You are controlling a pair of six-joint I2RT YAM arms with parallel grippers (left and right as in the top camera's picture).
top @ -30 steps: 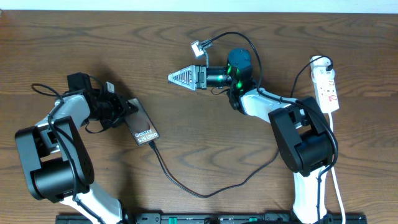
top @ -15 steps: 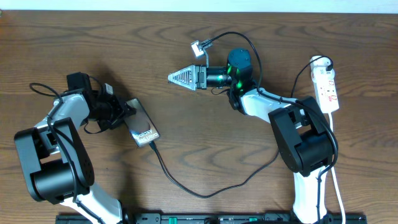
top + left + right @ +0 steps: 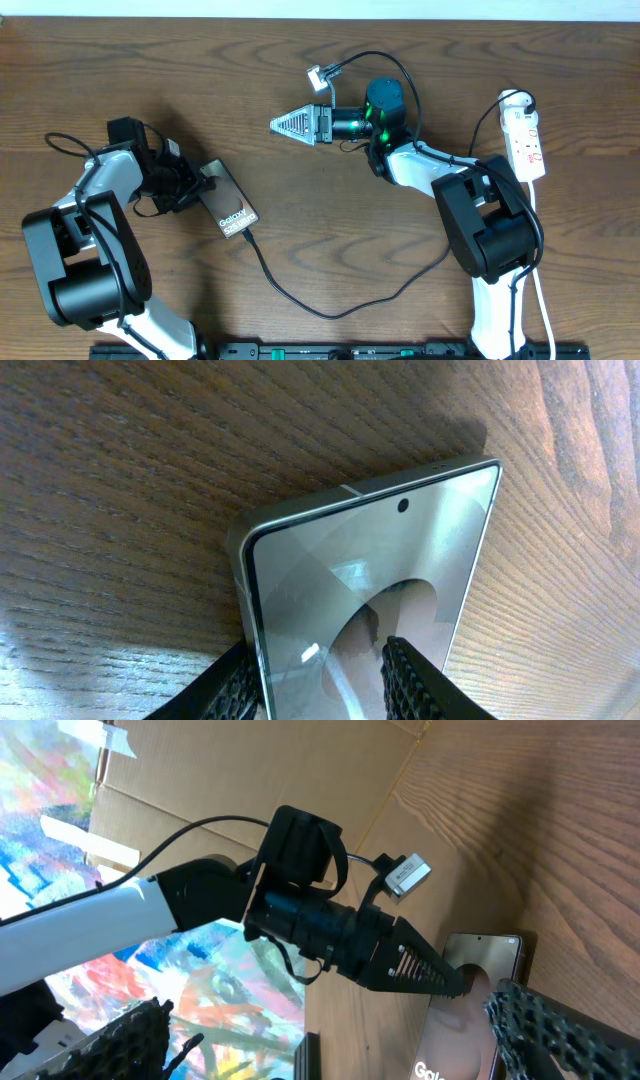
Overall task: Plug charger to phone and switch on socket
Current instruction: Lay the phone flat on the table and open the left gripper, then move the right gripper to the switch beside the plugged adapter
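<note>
On the table's left side, the phone point(image 3: 230, 203) lies flatter than half a second ago, its lettering plainer. The left gripper point(image 3: 203, 180) is part open at its upper end, and the charger point(image 3: 330, 315) meets its lower end. The right gripper point(image 3: 283, 124) hangs wide open, empty

From overhead the table point(image 3: 300, 210) is brightly and evenly lit and sharp from edge to edge, with soft, short shadows beside the arms point(image 3: 95, 250). The pale strip point(image 3: 400, 8) along the top edge is blown out white. In the left wrist view the phone point(image 3: 370, 580) glass mirrors pale shapes, dark shadow lies off its upper right corner, and the wood glares at lower left. In the right wrist view the right gripper point(image 3: 345, 1020) fingers point(image 3: 570, 1030) at the lower corners are blurred.
</note>
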